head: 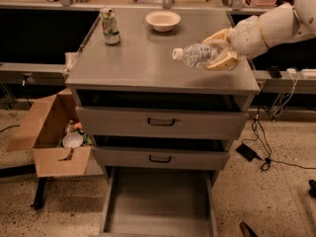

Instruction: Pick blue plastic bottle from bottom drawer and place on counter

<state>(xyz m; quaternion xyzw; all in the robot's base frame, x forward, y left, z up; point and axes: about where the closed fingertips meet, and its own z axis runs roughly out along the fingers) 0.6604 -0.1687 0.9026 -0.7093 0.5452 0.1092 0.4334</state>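
Note:
My gripper (217,51) reaches in from the right and is shut on the blue plastic bottle (193,55). The bottle is clear and crinkled with a white cap. It lies on its side in the fingers (223,61), cap pointing left, just above the right part of the counter (138,58). The bottom drawer (158,201) is pulled out below, and its grey floor is bare.
A green-and-white drink can (110,26) and a pale bowl (163,20) stand at the back of the counter. Two upper drawers (160,122) with black handles sit slightly open. An open cardboard box (52,135) stands on the floor at left. Cables (261,142) lie at right.

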